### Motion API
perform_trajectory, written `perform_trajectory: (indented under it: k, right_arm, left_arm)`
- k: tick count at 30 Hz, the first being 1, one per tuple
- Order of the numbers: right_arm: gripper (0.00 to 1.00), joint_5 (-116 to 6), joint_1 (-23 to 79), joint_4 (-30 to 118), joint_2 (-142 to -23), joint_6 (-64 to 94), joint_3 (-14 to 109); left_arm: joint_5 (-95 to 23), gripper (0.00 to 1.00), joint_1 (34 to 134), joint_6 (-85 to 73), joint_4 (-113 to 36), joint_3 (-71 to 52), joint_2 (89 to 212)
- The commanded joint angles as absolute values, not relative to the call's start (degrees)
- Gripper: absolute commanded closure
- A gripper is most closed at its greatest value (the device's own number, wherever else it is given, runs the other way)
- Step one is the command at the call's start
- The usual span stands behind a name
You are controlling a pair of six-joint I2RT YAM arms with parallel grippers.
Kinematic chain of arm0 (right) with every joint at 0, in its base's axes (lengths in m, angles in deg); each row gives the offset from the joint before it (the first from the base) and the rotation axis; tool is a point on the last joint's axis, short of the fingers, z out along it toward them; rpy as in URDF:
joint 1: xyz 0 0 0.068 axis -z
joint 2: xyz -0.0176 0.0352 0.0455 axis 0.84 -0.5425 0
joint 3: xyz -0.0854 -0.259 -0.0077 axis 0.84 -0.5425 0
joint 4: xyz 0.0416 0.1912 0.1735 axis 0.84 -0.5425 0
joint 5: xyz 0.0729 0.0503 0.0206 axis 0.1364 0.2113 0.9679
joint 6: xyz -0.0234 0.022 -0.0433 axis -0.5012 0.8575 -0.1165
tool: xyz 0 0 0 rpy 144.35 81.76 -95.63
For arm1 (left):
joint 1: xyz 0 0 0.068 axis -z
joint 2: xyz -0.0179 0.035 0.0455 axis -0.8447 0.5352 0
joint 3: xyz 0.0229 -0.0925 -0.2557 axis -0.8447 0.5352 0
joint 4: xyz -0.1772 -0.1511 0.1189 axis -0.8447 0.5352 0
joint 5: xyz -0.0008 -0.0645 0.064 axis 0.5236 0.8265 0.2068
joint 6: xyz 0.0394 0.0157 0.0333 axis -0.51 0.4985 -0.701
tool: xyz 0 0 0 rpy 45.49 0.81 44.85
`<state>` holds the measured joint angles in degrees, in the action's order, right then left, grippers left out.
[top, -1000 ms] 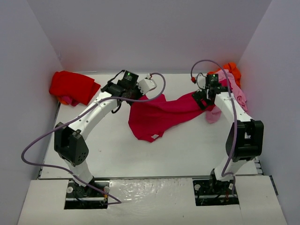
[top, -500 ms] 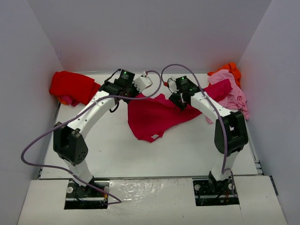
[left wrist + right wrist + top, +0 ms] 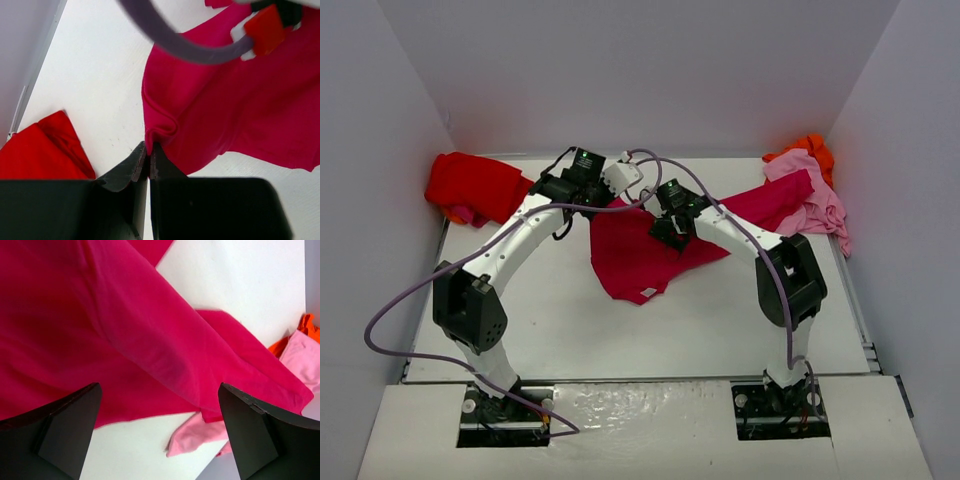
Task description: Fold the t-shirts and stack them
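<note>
The crimson-magenta t-shirt (image 3: 640,255) lies crumpled from the table's middle to the back right. My left gripper (image 3: 601,203) is shut on its left edge; in the left wrist view the jaws (image 3: 148,146) pinch a fold of the crimson-magenta t-shirt (image 3: 235,100). My right gripper (image 3: 665,226) hangs open over the shirt's middle, and its wrist view (image 3: 159,390) shows nothing between the wide-apart fingers. The bright red t-shirt (image 3: 472,184) lies folded at the back left. The pale pink t-shirt (image 3: 817,207) and the orange t-shirt (image 3: 812,148) are heaped at the back right.
White walls close in the table on three sides. A bit of pink and orange cloth (image 3: 460,213) shows under the red shirt. The right arm's purple cable (image 3: 185,45) crosses the left wrist view. The pink shirt (image 3: 200,432) shows past the crimson cloth's edge.
My right gripper has moved left from the back right pile to above the crimson shirt's middle. The shirt's right end now lies over the pink shirt. The left gripper has barely moved.
</note>
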<state>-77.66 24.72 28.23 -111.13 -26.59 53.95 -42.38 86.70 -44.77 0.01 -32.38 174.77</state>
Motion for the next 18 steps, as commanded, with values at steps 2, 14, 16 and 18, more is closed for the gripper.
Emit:
perform_trajectory:
  k: [2, 14, 16, 18]
  right_arm:
    - [0.00, -81.9, 21.9, 28.4, -116.7, -24.5, 60.4]
    - [0.00, -108.5, 22.4, 46.9, -126.3, -30.5, 63.8]
    - [0.00, -110.6, 24.2, 48.4, -125.6, -32.3, 63.9]
    - [0.00, -111.3, 26.5, 49.2, -124.6, -33.2, 64.4]
  left_arm:
    - [-43.4, 1.00, 86.4, -43.6, -2.2, -36.4, 172.3]
    - [-43.3, 1.00, 86.3, -44.4, -1.7, -34.5, 169.0]
    - [-43.3, 1.00, 86.3, -44.7, -1.5, -34.4, 168.6]
    - [-43.3, 1.00, 86.3, -44.8, -1.4, -34.4, 168.5]
